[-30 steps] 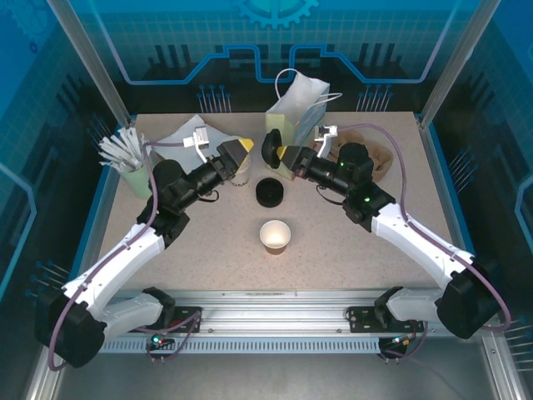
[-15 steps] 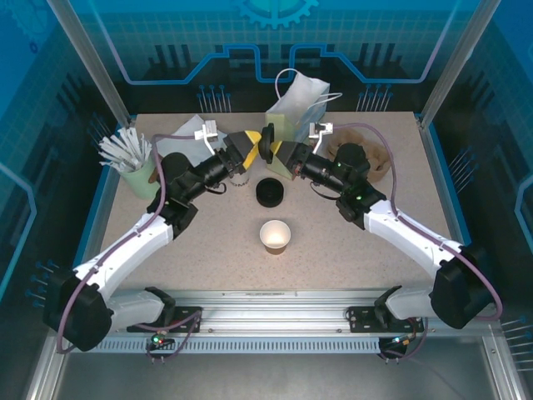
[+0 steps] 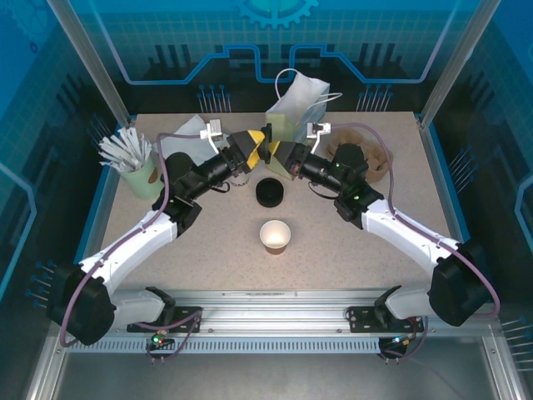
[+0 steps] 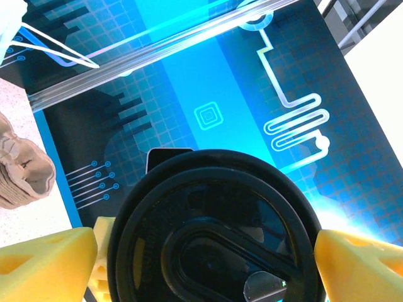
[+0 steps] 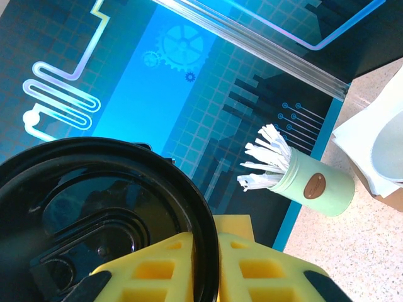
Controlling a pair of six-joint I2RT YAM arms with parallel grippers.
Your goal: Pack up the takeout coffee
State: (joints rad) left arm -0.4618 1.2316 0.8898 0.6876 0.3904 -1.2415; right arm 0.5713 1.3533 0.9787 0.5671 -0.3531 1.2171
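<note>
No capped takeout coffee is in view. A lidless paper cup (image 3: 275, 236) stands upright at the table's middle. My right gripper (image 3: 275, 152) (image 5: 217, 258) is raised at the back centre and is shut on the rim of a black plastic lid (image 3: 266, 142) (image 5: 94, 201), which stands on edge. My left gripper (image 3: 252, 145) (image 4: 211, 251) faces it from the left, open. Its yellow fingers (image 4: 47, 264) stand on either side of the same lid (image 4: 214, 239), close to its rim.
A stack of black lids (image 3: 269, 192) sits on the table below the grippers. Behind them stands a white paper bag (image 3: 298, 104). A green holder of white sticks (image 3: 133, 162) (image 5: 308, 182) is at the left, brown sleeves (image 3: 375, 158) at the right, white paper (image 3: 185, 129) at the back left.
Both grippers have moved toward each other at the back centre. The left jaws have come round the lid that the right gripper holds and have narrowed slightly.
</note>
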